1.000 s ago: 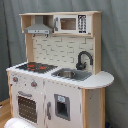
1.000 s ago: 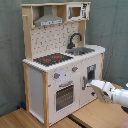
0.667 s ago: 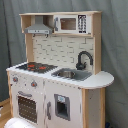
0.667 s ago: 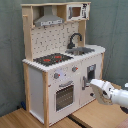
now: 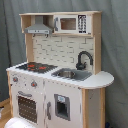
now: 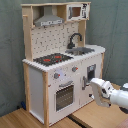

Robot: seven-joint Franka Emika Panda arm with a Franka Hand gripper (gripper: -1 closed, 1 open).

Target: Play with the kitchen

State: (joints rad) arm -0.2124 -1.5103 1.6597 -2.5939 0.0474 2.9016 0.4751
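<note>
Low by kitchen (image 6: 50,75) front: arm (image 6: 112,93), roughly horiz.

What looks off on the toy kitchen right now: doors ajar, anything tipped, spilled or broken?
Nothing stands out. The toy kitchen stands upright, oven door shut, stovetop and sink clean. The gripper sits out in front of it.

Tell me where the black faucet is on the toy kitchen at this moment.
The black faucet stands at the back of the grey sink, on the first exterior view's right of the stovetop, below the microwave.
</note>
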